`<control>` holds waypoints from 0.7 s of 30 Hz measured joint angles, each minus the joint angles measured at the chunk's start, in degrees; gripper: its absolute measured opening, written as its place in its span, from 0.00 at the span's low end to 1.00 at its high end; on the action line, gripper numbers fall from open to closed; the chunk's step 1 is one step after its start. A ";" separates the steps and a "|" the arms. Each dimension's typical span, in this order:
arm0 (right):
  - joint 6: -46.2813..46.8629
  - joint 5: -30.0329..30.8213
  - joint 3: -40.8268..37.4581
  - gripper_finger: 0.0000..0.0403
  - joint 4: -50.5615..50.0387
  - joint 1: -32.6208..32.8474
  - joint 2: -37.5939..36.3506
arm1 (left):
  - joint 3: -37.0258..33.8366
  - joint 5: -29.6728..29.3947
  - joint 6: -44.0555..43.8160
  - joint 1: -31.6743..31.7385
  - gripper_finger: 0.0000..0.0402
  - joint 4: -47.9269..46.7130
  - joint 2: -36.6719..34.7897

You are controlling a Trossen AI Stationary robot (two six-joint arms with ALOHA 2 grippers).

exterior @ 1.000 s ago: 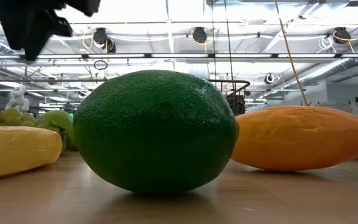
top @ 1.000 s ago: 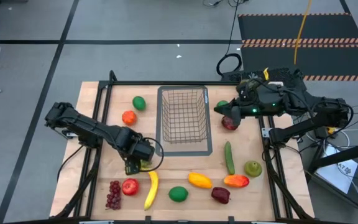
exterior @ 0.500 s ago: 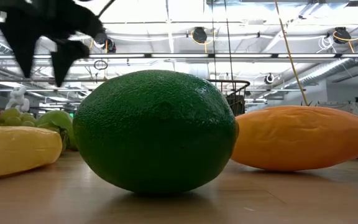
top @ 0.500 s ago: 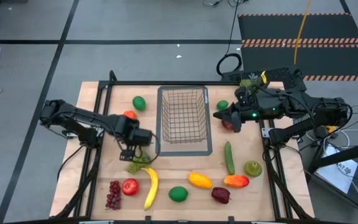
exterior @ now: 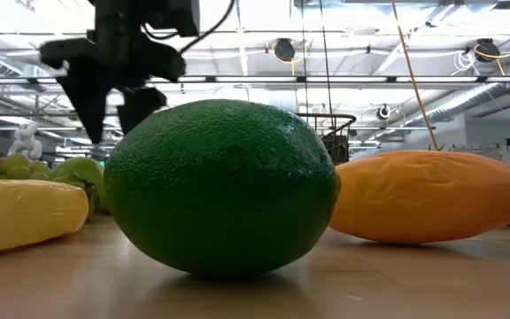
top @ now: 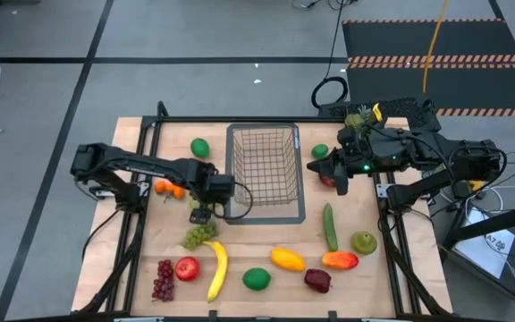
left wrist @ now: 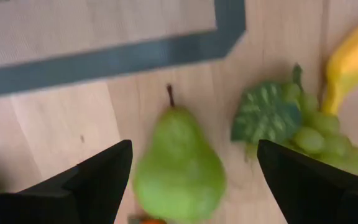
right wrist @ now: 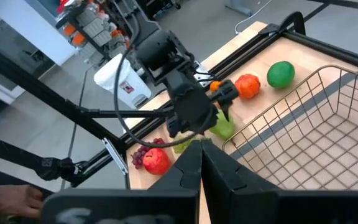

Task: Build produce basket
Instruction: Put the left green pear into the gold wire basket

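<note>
My left gripper hangs open, pointing down, just off the near left corner of the wire basket. A green pear lies on the table below, between the two fingers and apart from them. Green grapes lie on the table just nearer, beside the banana. My right gripper is shut on nothing, raised beside the basket's right side, above a red apple. The basket holds no produce.
A lime and a small orange lie left of the basket. Along the near side lie red grapes, an apple, a lime, mangoes, a cucumber and a pear.
My left gripper has left the green grapes, which stay on the table. It has gone toward the far edge and the basket's corner, sunk lower and rolled about its own axis. In the low view its fingers now stand apart. It hangs over the green pear.
</note>
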 joint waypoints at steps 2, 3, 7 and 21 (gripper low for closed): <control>-0.41 -0.08 0.00 0.00 0.00 0.00 -0.07 | 0.00 -0.07 0.46 0.28 0.87 2.13 1.07; -0.41 -0.11 0.00 0.00 0.00 -0.01 -0.20 | 0.00 -0.07 0.18 0.31 0.87 3.40 1.59; -0.40 -0.16 -0.02 0.00 0.00 0.00 -0.66 | 0.02 0.02 -1.76 0.35 0.87 5.92 3.56; 0.75 -0.08 -0.02 0.00 0.02 0.31 -2.78 | -9.01 -0.26 -2.91 1.42 0.87 18.72 4.25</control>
